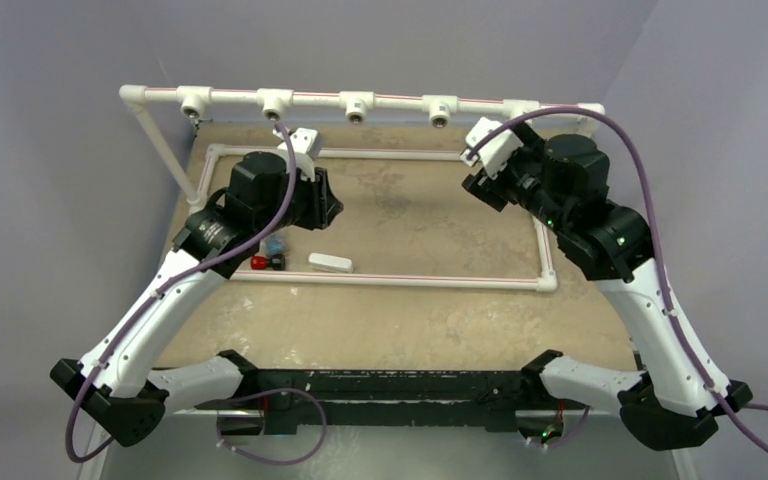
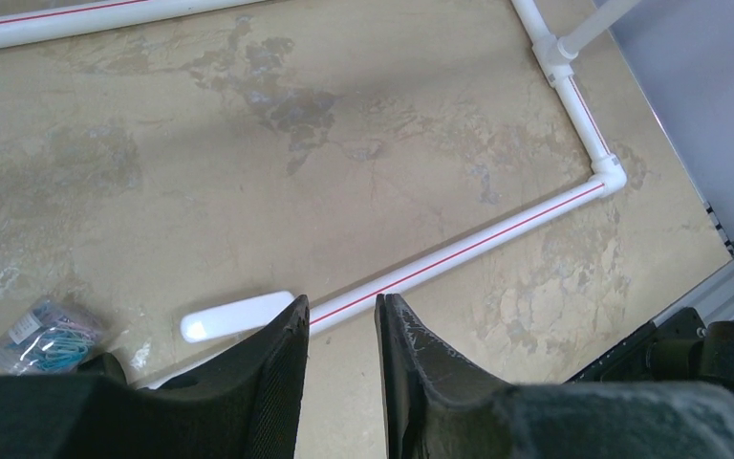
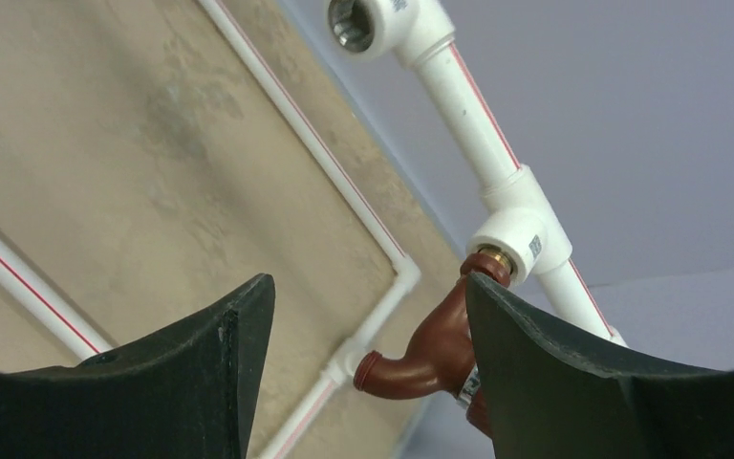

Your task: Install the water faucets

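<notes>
A dark reddish-brown water faucet [image 3: 440,349] sits with its stem in a white tee fitting [image 3: 521,239] on the raised pipe rail, spout pointing left. My right gripper [image 3: 363,306] is open short of it: the right finger [image 3: 535,363] hides part of the faucet body and the left finger [image 3: 220,363] stands well apart. An empty tee [image 3: 373,24] shows further along the rail. My left gripper [image 2: 339,311] hangs over the table with a narrow gap between its fingers and nothing in it.
The rail [image 1: 400,99] carries several tees across the back. A white pipe frame [image 2: 459,251] lies on the table. Beside it are a white oblong block [image 2: 234,316], a bag of paper clips [image 2: 46,335] and a small red-and-dark part [image 1: 265,263].
</notes>
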Tool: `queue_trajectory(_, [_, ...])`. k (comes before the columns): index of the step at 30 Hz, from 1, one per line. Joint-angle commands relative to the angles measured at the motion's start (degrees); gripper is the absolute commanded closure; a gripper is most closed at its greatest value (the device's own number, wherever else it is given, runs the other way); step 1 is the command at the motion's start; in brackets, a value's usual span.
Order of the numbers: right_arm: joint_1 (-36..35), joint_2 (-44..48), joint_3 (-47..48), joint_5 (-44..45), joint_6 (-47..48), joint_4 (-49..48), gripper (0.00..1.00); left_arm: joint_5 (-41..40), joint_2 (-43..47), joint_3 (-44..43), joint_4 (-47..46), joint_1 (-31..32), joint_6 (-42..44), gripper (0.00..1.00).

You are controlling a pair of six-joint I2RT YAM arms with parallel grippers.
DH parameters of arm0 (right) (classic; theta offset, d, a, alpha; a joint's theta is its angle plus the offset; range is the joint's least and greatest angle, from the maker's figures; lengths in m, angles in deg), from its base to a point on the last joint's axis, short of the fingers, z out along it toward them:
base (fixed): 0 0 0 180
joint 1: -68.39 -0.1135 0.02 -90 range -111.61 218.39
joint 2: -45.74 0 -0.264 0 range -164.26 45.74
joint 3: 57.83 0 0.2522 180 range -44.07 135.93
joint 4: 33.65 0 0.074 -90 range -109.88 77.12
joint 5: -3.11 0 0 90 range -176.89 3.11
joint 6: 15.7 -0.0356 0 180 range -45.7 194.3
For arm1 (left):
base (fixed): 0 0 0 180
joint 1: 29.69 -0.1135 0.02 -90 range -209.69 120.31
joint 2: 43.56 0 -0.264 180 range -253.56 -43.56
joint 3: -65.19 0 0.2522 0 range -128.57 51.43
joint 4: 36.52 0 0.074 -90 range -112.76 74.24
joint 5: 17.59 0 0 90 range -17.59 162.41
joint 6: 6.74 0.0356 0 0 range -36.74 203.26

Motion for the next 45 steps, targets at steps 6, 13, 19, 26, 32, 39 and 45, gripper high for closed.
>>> queue_trajectory(6, [-8.9,0.3,-5.4,29.2,15.1,3.2,0.22,-2.4,-0.3,0.2,-1.4,1.1,1.3,0.67])
queue_trajectory(13, [-10.8,3.4,-12.3,37.8,27.0,-4.2,0.19,-2.0,-4.7,-5.9,-0.5,1.1,1.6,0.65])
queue_trajectory(19, [-10.8,4.2,-18.5,40.0,32.3,-9.7,0.18,-2.3,-9.0,-18.9,-0.8,1.0,3.6,0.65])
queue_trajectory(26, [-10.3,4.1,-23.4,42.9,40.5,-22.1,0.19,-2.5,-13.1,-30.1,-5.9,1.0,8.1,0.64])
queue_trajectory(32, [-8.0,5.1,-26.9,42.5,45.1,-30.4,0.2,-11.7,-16.2,-28.1,-22.2,-0.3,17.8,0.64])
queue_trajectory(39, [-4.6,6.8,-31.6,40.0,46.0,-39.1,0.4,-7.3,-25.6,-31.3,-24.4,-11.0,15.1,0.65])
queue_trajectory(45, [-3.8,6.8,-31.8,39.8,43.6,-40.5,0.7,-7.1,-29.9,-31.5,-24.6,-14.1,14.5,0.66])
